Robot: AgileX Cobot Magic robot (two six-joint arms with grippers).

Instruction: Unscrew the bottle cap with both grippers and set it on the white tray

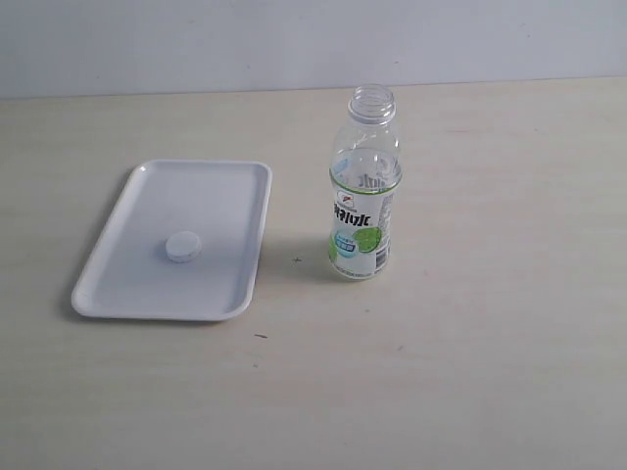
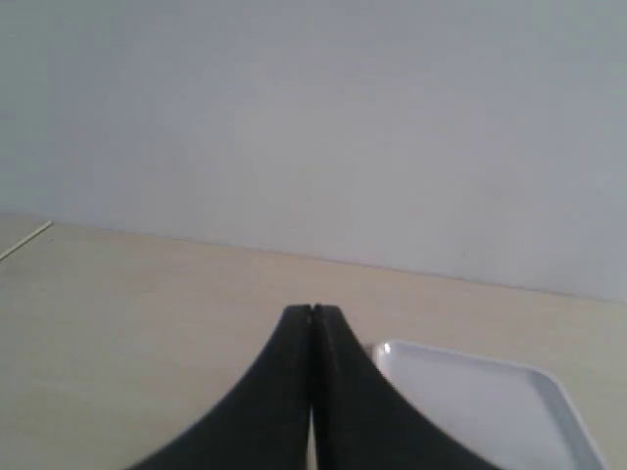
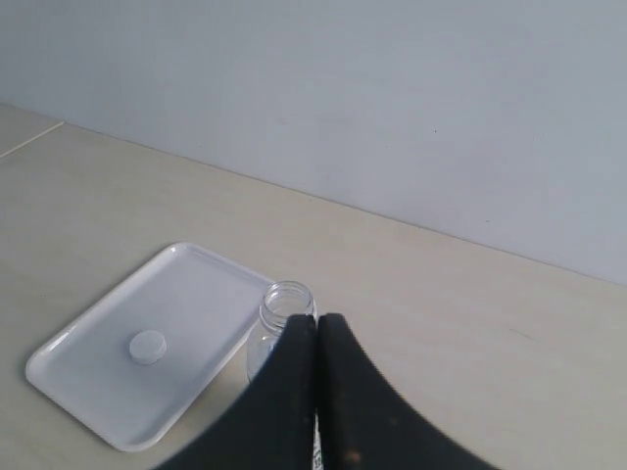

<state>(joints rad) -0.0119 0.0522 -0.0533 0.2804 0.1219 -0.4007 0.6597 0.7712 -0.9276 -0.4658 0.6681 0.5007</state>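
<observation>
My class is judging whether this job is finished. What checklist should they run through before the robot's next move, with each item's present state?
1. Is the bottle cap off the bottle? Ok, the neck is open.
2. Does the bottle cap lie inside the rim of the white tray? Ok.
3. Is the bottle upright on the table, apart from the white tray? Ok.
4. Is the left claw shut and empty? Ok.
5. Is the right claw shut and empty? Ok.
6. Which way up does the bottle cap lie? Top side up.
</observation>
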